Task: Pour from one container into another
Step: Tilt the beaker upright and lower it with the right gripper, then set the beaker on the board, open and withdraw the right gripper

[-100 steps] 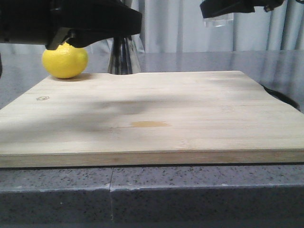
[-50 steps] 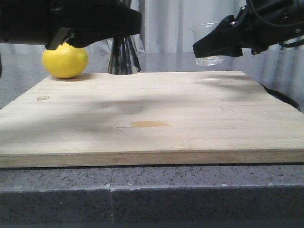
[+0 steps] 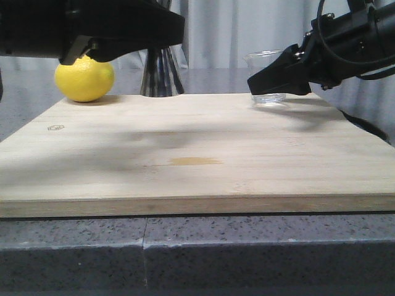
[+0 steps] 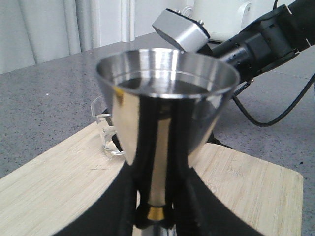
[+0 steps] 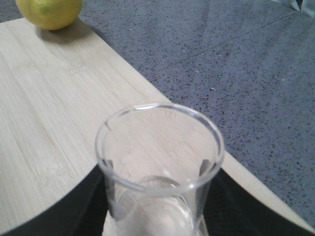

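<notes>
My right gripper (image 3: 271, 77) clamps the emptied glass beaker (image 3: 266, 77) on the board; my left gripper (image 4: 155, 216) grips the filled steel jigger (image 4: 165, 113).

Board: I see the cutting board (image 3: 185, 148) lying on the counter (image 3: 247, 246), filling the middle.
Lemon: the lemon (image 3: 84, 79) sits at the board's far left corner.
Jigger: the jigger (image 3: 161, 73) is just right of the lemon in view, held above the board by my left gripper.
Beaker: the beaker (image 3: 268, 77) rests upright on the board's far right corner, well apart from the jigger.
</notes>
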